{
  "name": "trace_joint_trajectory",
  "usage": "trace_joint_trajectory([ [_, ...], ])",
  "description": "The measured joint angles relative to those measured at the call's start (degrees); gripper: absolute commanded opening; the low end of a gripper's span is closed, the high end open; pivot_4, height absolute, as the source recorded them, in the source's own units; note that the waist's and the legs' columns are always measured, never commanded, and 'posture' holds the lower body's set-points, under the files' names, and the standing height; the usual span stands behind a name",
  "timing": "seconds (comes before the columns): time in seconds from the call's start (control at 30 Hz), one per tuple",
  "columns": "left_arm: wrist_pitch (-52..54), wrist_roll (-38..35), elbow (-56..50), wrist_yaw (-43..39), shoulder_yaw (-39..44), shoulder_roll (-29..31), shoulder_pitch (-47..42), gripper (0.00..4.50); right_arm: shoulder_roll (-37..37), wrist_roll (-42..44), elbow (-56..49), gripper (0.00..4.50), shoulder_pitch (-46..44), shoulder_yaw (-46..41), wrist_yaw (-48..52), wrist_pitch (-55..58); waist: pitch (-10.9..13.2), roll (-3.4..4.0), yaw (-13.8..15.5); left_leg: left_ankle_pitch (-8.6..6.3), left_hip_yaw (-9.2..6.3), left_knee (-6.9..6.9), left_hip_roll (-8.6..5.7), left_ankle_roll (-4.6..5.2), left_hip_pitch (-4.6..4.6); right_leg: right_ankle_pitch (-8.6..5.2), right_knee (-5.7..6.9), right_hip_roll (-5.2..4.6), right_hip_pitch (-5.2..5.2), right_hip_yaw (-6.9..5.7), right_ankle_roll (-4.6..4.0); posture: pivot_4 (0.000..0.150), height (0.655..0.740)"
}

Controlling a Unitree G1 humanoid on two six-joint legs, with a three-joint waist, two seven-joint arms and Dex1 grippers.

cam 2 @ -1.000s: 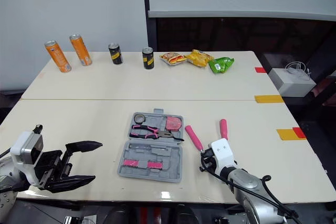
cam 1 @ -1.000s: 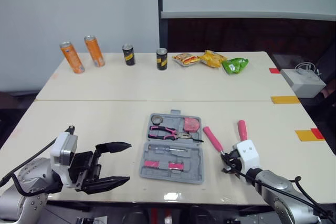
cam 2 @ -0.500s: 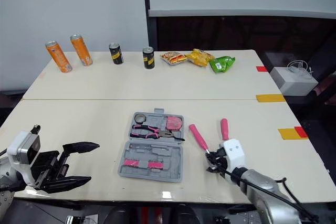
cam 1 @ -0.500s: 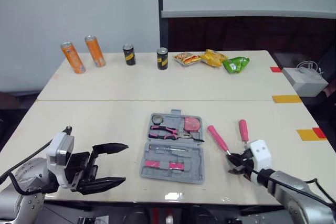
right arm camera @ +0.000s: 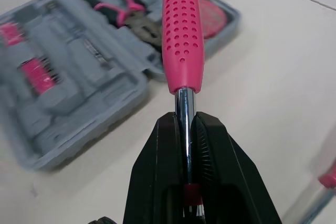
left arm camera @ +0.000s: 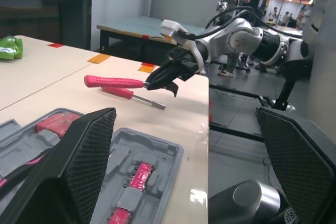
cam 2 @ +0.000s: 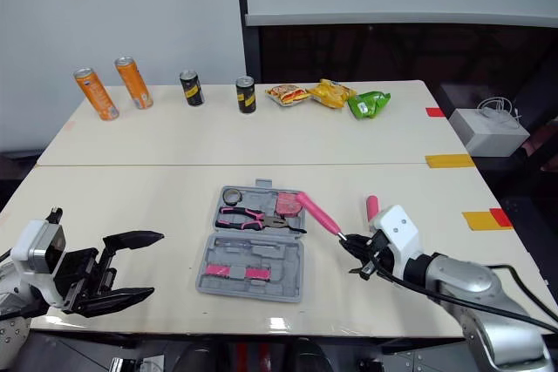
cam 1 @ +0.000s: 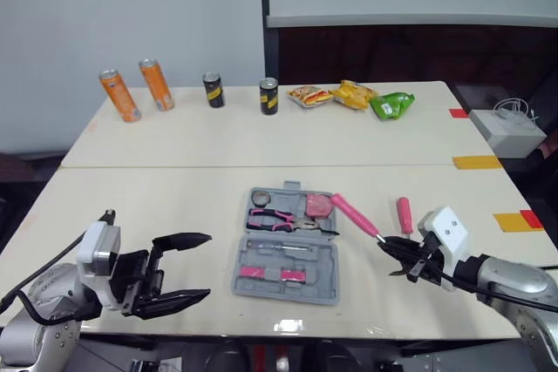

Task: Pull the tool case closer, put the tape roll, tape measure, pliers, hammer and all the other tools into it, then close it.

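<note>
At the left, the left claw (cam 1: 205, 266) hung over the front of the bench (cam 1: 157, 206), its two fingers spread wide and holding nothing, tips pointing toward the tool case (cam 1: 329, 259), with a gap of bare bench between.

The grey case lay open and flat at the middle of the bench. In its far half sat the tape roll (cam 1: 258, 199) at the left corner, the pliers (cam 1: 275, 218) just beside it, and the tape measure (cam 1: 319, 206) at the right corner. The near half held small pink-marked pieces I could not name.

To the right, the right claw (cam 1: 390, 246) was pressed together on the bare metal shaft of a pink-handled tool (cam 1: 353, 214), lifted clear of the bench. The tool's working end was hidden in the grip, so hammer or driver I could not tell. Its long axis ran on a slant from the claw, away and to the robot's left, the free end of the handle near the case's far right corner, close by the tape measure. A pink-handled screwdriver (cam 1: 404, 214) lay on the bench just beyond the right claw, not yet packed.

The case lay directly left of the right claw, which was the nearer arm and already loaded. By my judgement the tool would want turning from its slant to lie along the case before it was let go.
</note>
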Motion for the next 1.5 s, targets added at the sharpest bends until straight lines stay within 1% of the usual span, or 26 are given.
trace_joint_trajectory([
  [0.13, 1.4, -1.8, 1.9, -2.0, 2.5, 2.3, 0.9, 4.50, -6.2, 0.3, -3.0, 0.04, -7.7, 4.8, 3.8, 3.0, 0.0, 0.02, 0.1, 0.01, -0.02, 0.01, 0.03, 0.01, 0.02, 0.00, 0.02, 0.04, 0.00, -0.03, 0.00, 0.150, 0.7400],
  [0.17, 1.5, -1.8, 3.4, -2.7, 3.7, 3.1, 1.4, 4.50, -8.0, 0.2, -3.9, 0.04, -11.3, 7.5, 5.0, 4.4, 0.1, 0.05, 0.1, 0.01, -0.01, 0.01, 0.04, 0.01, 0.01, 0.00, 0.01, 0.04, 0.00, -0.03, 0.00, 0.150, 0.7400],
  [0.3, 1.5, -1.6, 7.3, -4.3, 5.4, 4.9, 2.1, 4.50, -10.4, -0.2, -6.6, 0.04, -21.4, 16.4, 7.7, 9.1, 0.1, 0.03, 0.3, 0.00, -0.04, 0.01, 0.04, 0.05, -0.10, -0.01, -0.06, 0.04, -0.04, -0.05, 0.01, 0.150, 0.7400],
  [0.4, 1.5, -1.2, 9.8, -5.0, 6.0, 7.1, 2.4, 4.50, -10.7, -2.0, -8.0, 0.04, -31.5, 26.0, 9.5, 14.6, 0.1, -0.01, 0.3, -0.01, -0.06, 0.03, 0.04, 0.07, -0.17, 0.00, -0.03, 0.04, -0.12, -0.06, 0.01, 0.150, 0.7400],
  [0.5, 1.2, -1.3, 11.4, -5.2, 6.4, 9.0, 2.4, 4.50, -10.0, -6.6, -7.5, 0.04, -39.6, 35.7, 10.0, 18.6, 0.2, -0.09, 0.3, -0.01, -0.05, 0.04, 0.05, 0.06, -0.16, 0.00, 0.02, 0.04, -0.14, -0.05, 0.00, 0.150, 0.7400],
  [0.63, 0.4, -1.4, 11.9, -5.3, 6.5, 10.1, 2.6, 4.50, -4.1, -11.0, -4.6, 0.04, -46.0, 45.0, 9.2, 22.0, 0.2, -0.12, 0.2, 0.00, 0.00, 0.04, 0.07, 0.01, -0.18, 0.00, 0.13, 0.04, -0.26, -0.02, -0.05, 0.150, 0.7400],
  [0.77, 0.2, -1.6, 12.5, -5.3, 6.6, 11.2, 2.7, 4.50, 0.7, -14.9, 0.9, 0.04, -49.2, 51.4, 8.4, 23.6, 0.2, -0.13, 0.2, 0.07, 0.04, 0.05, 0.07, -0.13, -0.26, 0.00, 0.25, 0.04, -0.40, 0.03, -0.08, 0.150, 0.7400],
  [0.9, 0.5, -1.6, 12.3, -5.3, 6.5, 11.2, 2.2, 4.50, 5.9, -17.0, 5.6, 0.04, -51.4, 53.9, 7.2, 24.3, 0.2, -0.15, 0.2, 0.10, 0.05, 0.07, 0.08, -0.20, -0.28, -0.02, 0.38, 0.04, -0.47, 0.03, -0.13, 0.150, 0.7400],
  [1.07, 1.3, -1.6, 11.4, -5.3, 6.5, 11.2, 1.6, 4.50, 7.7, -19.1, 7.7, 0.04, -52.3, 56.5, 6.8, 24.9, 0.2, -0.19, 0.3, 0.02, 0.05, 0.08, 0.09, -0.58, -0.28, -0.02, 0.38, 0.04, -0.47, 0.03, -0.13, 0.150, 0.7400],
  [1.5, 2.5, -1.5, 9.0, -5.3, 6.3, 10.7, 1.4, 4.50, 11.1, -20.0, 7.5, 0.04, -53.1, 58.0, 5.9, 30.3, 0.2, -0.20, 0.0, 0.05, 0.05, 0.08, 0.11, -0.67, -0.21, -0.01, 0.51, 0.06, -0.46, 0.04, -0.13, 0.150, 0.7400],
])
